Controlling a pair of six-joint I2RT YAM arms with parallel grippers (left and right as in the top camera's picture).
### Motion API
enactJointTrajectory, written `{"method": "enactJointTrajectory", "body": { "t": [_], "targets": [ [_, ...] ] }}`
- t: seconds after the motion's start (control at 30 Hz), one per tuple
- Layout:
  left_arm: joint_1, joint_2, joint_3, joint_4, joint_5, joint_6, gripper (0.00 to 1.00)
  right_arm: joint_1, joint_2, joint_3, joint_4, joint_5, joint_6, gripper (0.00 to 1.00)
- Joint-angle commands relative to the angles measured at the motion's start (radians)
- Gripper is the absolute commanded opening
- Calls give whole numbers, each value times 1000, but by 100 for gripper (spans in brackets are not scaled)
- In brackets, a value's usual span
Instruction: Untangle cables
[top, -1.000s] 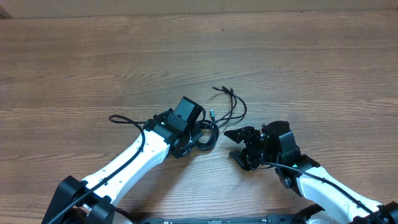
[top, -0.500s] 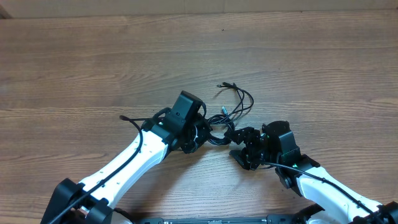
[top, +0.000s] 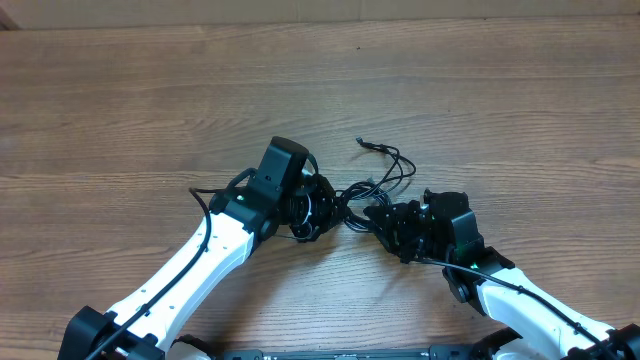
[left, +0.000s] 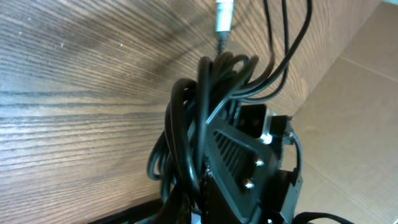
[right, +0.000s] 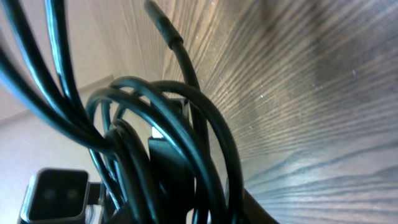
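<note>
My left arm (top: 190, 265) reaches in from the lower left across the table (top: 150, 100). My left gripper (top: 318, 205) sits near the middle of the table, clenched on the cables (top: 352, 195). In the left wrist view the cables (left: 186, 124) are a tight bunch of black loops. They lie pressed against my ribbed finger (left: 239, 155) and wrap partly around it. Above the bunch, one silvery plug (left: 222, 14) points toward the top edge, and two thin cords run off beside it.

From overhead, the knot spans the short gap between my two grippers and touches both. A few loose strands arc up and to the right of it. One thin end (top: 362, 143) lies on the wood just beyond the knot.

My right gripper (top: 378, 215) is just right of the knot, its tips in among the cables. In the right wrist view the cables (right: 186, 124) fill most of the picture in dark overlapping loops close to the lens. One plug-ended cord (right: 163, 25) rises toward the top. The loops hide my fingers, so I cannot tell whether this gripper has clamped on the cables or only stands around them. My right arm (top: 530, 305) runs off to the lower right.
</note>
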Motion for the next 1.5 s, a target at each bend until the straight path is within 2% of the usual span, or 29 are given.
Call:
{"method": "enactJointTrajectory", "body": {
  "t": [0.0,0.07,0.17,0.33,0.47,0.53,0.63,0.67,0.77,0.83,1.07,1.27,1.33,1.47],
  "targets": [
    [50,-24,-2,19,45,27,4,4,-1,12,-16,20,-7,13],
    [100,-24,-2,19,42,27,4,4,-1,12,-37,19,-14,8],
    [167,-23,-2,19,41,27,4,4,-1,12,-71,19,-14,4],
    [262,-23,-2,18,32,27,4,4,-1,12,-81,16,-63,4],
    [274,-23,-2,17,1,37,4,4,-1,12,-80,12,-63,4],
    [264,-23,-2,11,11,82,5,4,-1,12,-80,12,-63,4],
    [257,-23,-2,-24,60,136,31,4,-1,12,-80,13,-63,4],
    [256,-23,-2,-46,84,150,36,4,-1,12,-80,12,-63,4],
    [249,-23,-3,-126,115,188,43,4,-1,12,-80,12,-63,4],
    [228,-21,-3,-216,86,206,47,4,-1,12,-80,11,-63,4],
    [106,3,-3,-146,-28,108,56,4,-1,12,-80,3,-63,4],
    [76,13,-3,-142,-79,85,61,4,-1,12,-79,-8,-63,4],
    [66,16,-3,-140,-100,79,52,4,-1,12,-76,-21,-63,4],
    [42,31,-3,-131,-113,34,52,4,-1,12,-69,-33,-63,4]
  ]
}}
